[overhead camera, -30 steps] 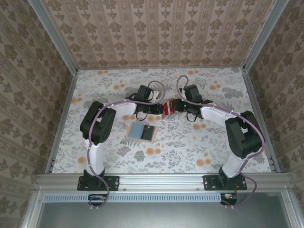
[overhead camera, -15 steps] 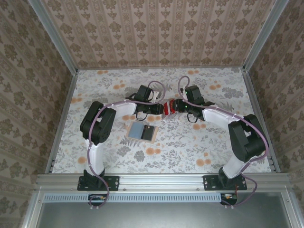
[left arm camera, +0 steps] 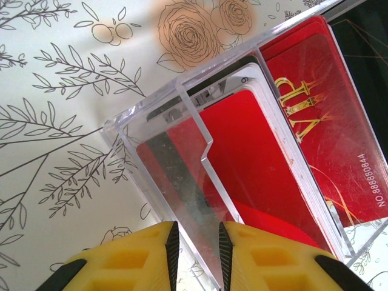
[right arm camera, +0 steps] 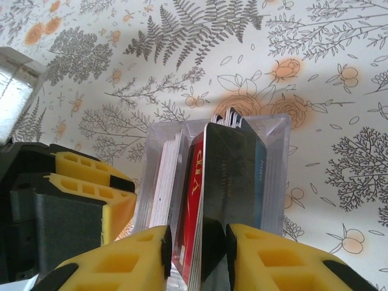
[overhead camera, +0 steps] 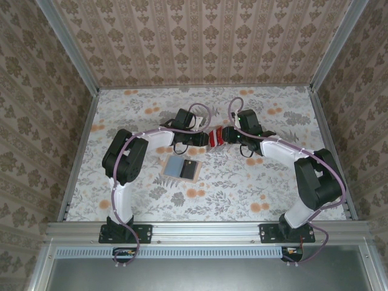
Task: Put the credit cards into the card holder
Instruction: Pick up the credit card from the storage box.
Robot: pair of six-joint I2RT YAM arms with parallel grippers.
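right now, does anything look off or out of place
Nothing spilled or damaged. One oddity: the right gripper is closing on several cards at once, unevenly fanned, inside the clear box the left gripper clamps.

- The table (overhead camera: 242, 182) is showing white, with grey leaf sprigs and orange roses printed across it.
- The walls (overhead camera: 182, 42) are wearing beige paper with brown damask motifs in stripes.
- The cards (left arm camera: 254, 151) are showing red. One is bearing a silver-grey band, and the right one is carrying gold "VIP" lettering and white digits.
- The box (left arm camera: 182, 115) is looking clear and colourless.
- The holder (overhead camera: 182, 168) is showing blue-grey on its left half and black with a small gold patch on its right.
- The left gripper (left arm camera: 196, 245) and right gripper (right arm camera: 199, 245) are showing yellow with black pads.
- The arms (overhead camera: 124, 157) are showing black and white, with purple cables (overhead camera: 200, 109).
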